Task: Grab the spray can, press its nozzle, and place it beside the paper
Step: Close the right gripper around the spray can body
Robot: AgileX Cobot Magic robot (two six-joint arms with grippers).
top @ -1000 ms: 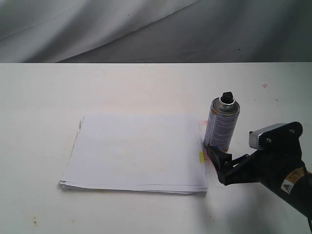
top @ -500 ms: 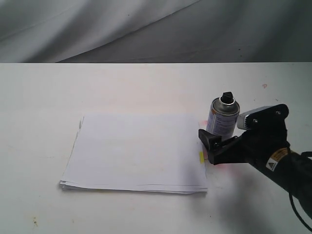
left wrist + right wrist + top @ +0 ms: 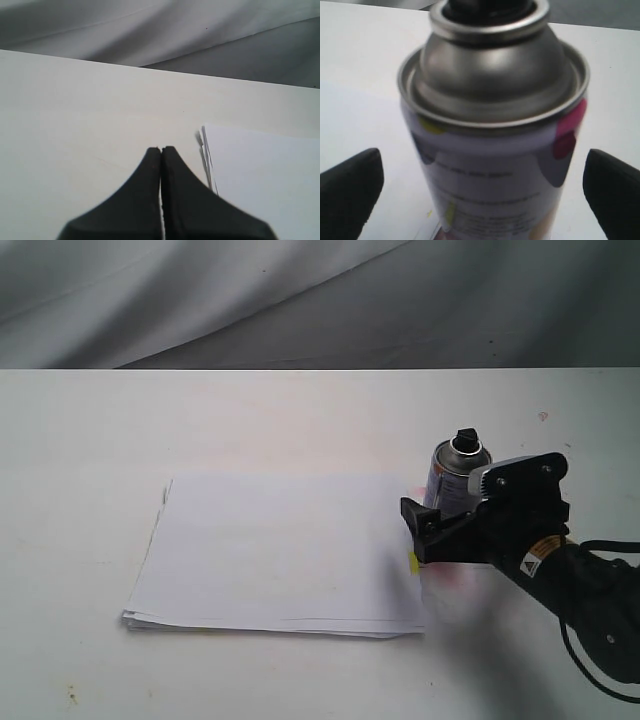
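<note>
The spray can (image 3: pixel 456 468) stands upright on the white table just off the right edge of the paper (image 3: pixel 280 550), its black nozzle uncapped. My right gripper (image 3: pixel 440 522) is open, one finger on each side of the can's lower body. In the right wrist view the can (image 3: pixel 495 150) fills the middle, with black fingertips (image 3: pixel 350 192) wide apart on either side and gaps to the label. My left gripper (image 3: pixel 161 149) is shut on nothing, held up well short of the paper (image 3: pixel 265 180). It does not show in the exterior view.
A small yellow tab (image 3: pixel 413 562) sticks out at the paper's right edge, close to the gripper's near finger. A grey cloth backdrop (image 3: pixel 300 300) hangs behind the table's far edge. The white tabletop (image 3: pixel 100 440) stretches left of the paper.
My right gripper has moved forward and left toward the can, from just short of it to straddling its lower body. The jaws stayed open. The can and paper have not moved.
</note>
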